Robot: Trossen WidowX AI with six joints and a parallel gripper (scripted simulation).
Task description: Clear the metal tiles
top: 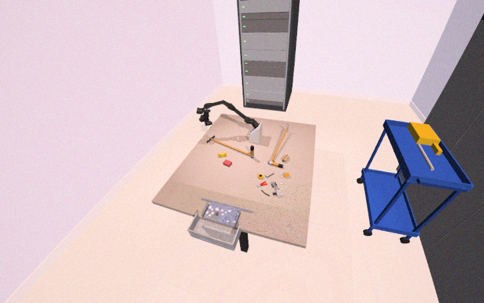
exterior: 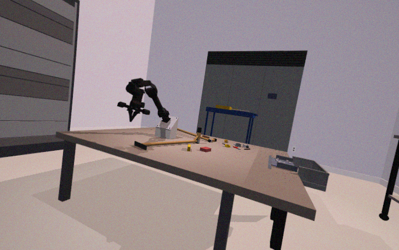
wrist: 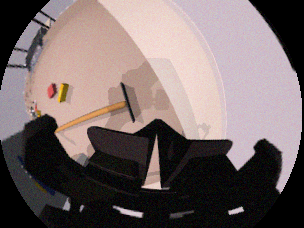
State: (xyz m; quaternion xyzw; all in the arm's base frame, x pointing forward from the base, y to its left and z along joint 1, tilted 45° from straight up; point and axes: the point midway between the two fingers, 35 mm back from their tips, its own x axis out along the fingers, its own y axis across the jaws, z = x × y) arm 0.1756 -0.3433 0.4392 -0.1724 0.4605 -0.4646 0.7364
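Observation:
My gripper point(top: 208, 123) point(exterior: 131, 120) point(wrist: 158, 121) is shut and empty, high beyond the table's left edge. The long scraper point(top: 232, 147) point(exterior: 170, 143) point(wrist: 95, 116), a wooden handle with a wide dark blade at one end and an upright black grip at the other, lies on the table; the blade end is nearer the gripper. Several small pale tiles and a dark one point(top: 217, 213) lie scattered on the blue-grey bench plate point(top: 224, 216) at the far end. The grey catch box point(top: 212, 238) point(exterior: 316, 180) adjoins the plate beyond the table edge; no tiles are discernible inside.
A second wooden-handled tool point(top: 279, 145) with a thin forked end lies right of the arm's base point(top: 254, 136). A yellow block point(top: 222, 155) and a red block point(top: 227, 163) lie near the scraper. Small tools and parts lie mid-right. A thin grey bar point(top: 246, 210) crosses the plate's near end.

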